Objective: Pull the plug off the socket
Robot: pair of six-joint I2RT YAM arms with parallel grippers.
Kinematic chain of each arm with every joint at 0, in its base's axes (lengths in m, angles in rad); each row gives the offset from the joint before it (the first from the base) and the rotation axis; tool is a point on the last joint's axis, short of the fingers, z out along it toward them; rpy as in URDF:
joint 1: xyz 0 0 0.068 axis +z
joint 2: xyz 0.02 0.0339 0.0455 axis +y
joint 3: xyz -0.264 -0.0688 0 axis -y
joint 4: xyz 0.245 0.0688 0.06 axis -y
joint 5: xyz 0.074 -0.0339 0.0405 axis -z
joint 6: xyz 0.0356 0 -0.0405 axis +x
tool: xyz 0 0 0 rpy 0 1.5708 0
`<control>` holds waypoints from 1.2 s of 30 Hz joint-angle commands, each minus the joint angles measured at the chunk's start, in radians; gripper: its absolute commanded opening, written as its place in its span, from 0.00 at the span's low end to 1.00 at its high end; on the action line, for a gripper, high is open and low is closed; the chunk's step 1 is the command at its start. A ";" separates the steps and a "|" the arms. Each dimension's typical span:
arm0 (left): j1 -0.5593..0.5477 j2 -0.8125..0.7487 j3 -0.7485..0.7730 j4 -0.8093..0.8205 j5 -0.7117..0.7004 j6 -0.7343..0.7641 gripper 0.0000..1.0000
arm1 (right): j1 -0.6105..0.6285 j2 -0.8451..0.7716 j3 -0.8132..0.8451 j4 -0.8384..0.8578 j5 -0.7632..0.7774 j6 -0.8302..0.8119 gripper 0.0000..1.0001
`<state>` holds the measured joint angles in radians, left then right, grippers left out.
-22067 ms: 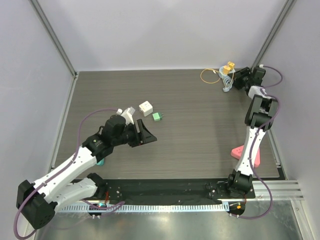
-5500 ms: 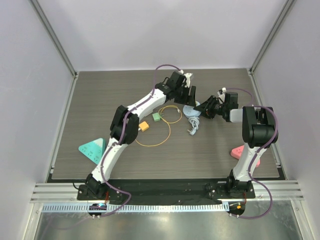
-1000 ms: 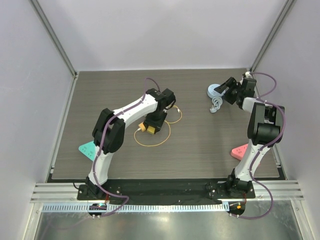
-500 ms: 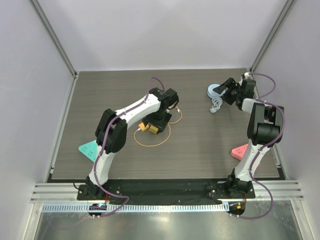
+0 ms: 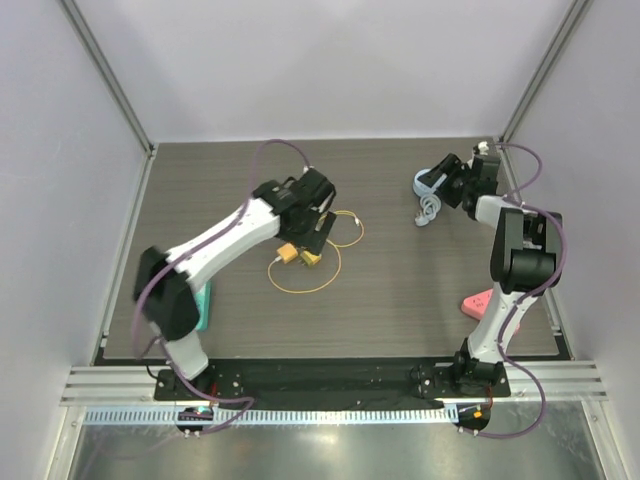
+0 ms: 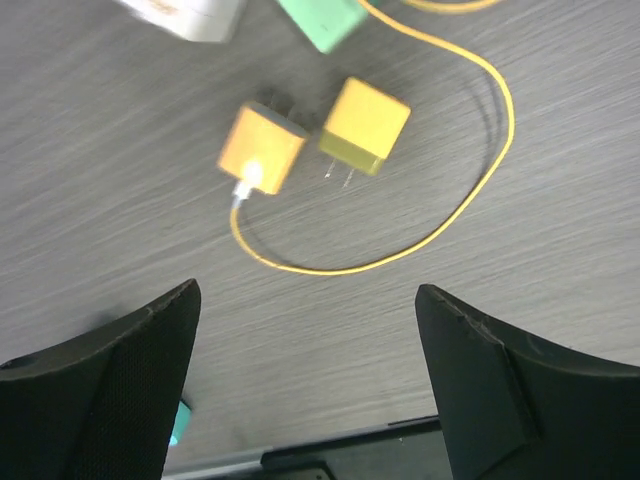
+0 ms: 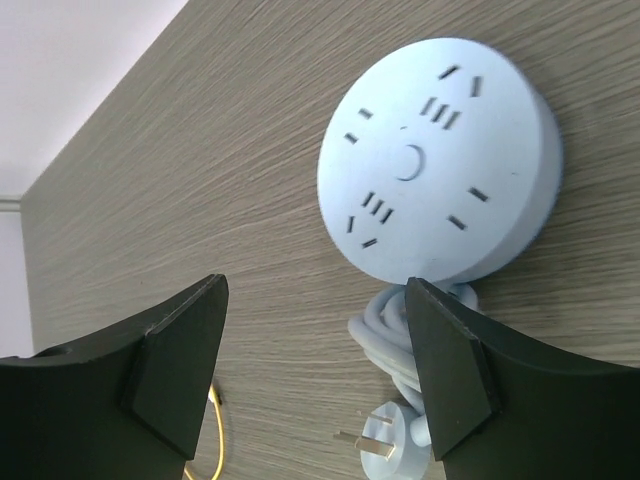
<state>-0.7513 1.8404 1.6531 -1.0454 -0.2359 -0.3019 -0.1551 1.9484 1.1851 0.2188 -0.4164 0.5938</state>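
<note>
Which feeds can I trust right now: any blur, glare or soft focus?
Top external: left arm smeared by motion blur toward its base, tabletop items sharp. Left wrist: slightly soft throughout, yellow plug readable, white block at the top edge streaked. Right wrist: round blue socket crisp, evenly lit, no glare, soft shadow beneath.

The left arm (image 5: 215, 243) reaches from its base forward and to the right, elbow bent. The left tool (image 6: 308, 295) points down, its jaws spread wide with nothing between them. The right arm (image 5: 520, 250) runs up the right side, its wrist turned left at the far end. The right tool (image 7: 315, 290) has its jaws parted and empty.
</note>
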 commanded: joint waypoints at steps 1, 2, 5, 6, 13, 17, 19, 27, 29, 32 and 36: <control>0.004 -0.275 -0.125 0.154 -0.092 0.004 0.89 | 0.090 -0.083 0.022 -0.021 0.085 -0.037 0.77; 0.006 -0.333 -0.180 0.206 -0.100 0.000 0.89 | 0.112 -0.092 0.030 -0.056 0.106 -0.043 0.77; 0.012 -0.574 -0.393 0.327 -0.068 -0.058 0.90 | 0.213 -0.118 0.067 -0.133 0.186 -0.077 0.77; 0.018 -0.695 -0.503 0.362 -0.050 -0.072 0.91 | 0.230 -0.143 0.065 -0.144 0.192 -0.072 0.77; 0.032 -1.094 -0.829 0.640 0.000 -0.227 0.98 | 0.387 -0.426 -0.162 -0.180 0.405 -0.098 0.81; 0.030 -1.327 -1.069 0.865 0.021 -0.368 1.00 | 0.400 -0.673 -0.427 -0.200 0.525 -0.069 0.99; 0.032 -1.358 -1.105 0.937 0.038 -0.413 1.00 | 0.399 -0.712 -0.471 -0.165 0.525 -0.039 1.00; 0.032 -1.524 -1.420 1.220 0.109 -0.569 1.00 | 0.401 -1.288 -0.956 0.010 0.484 0.222 1.00; 0.033 -1.550 -1.488 1.278 0.125 -0.618 1.00 | 0.402 -1.397 -1.045 -0.027 0.487 0.274 1.00; 0.033 -1.625 -1.597 1.386 0.129 -0.707 1.00 | 0.402 -1.618 -1.134 -0.074 0.470 0.394 1.00; 0.033 -1.770 -1.734 1.466 0.112 -0.801 1.00 | 0.401 -1.880 -1.265 -0.194 0.435 0.521 1.00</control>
<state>-0.7238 0.1471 0.0349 0.2234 -0.1207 -0.9932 0.2447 0.1879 0.0360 0.0647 0.0334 0.9684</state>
